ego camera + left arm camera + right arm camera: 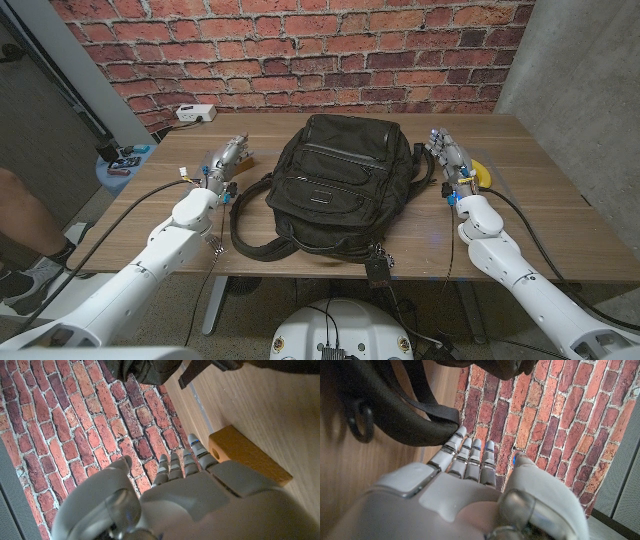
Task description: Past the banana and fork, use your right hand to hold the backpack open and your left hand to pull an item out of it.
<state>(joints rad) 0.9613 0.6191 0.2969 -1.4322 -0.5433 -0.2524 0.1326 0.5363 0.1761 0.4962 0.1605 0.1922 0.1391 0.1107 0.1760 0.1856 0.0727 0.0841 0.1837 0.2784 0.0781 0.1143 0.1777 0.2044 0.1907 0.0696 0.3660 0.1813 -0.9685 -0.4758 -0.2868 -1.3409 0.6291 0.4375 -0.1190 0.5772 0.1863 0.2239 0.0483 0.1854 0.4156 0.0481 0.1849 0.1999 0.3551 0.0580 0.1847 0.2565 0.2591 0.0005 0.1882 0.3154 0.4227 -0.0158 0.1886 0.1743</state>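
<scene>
A black backpack (330, 185) lies closed in the middle of the wooden table (540, 215), its straps looping toward the front edge. My left hand (225, 160) stands just left of it, fingers straight and apart, holding nothing. My right hand (447, 157) stands just right of the bag, also with straight fingers and nothing in it. A yellow banana (483, 172) lies right beside the right hand, partly hidden by it. In the right wrist view my right hand (470, 490) is a short way from the backpack (395, 410). The left wrist view has my left hand (185, 495) and the backpack (145, 367).
An orange wooden block (247, 455) lies on the table close to my left hand's fingers. A white power strip (195, 112) sits at the back left corner. A blue stool (125, 160) with small items stands left of the table, beside a person's leg (25, 215). A brick wall (300, 50) runs behind.
</scene>
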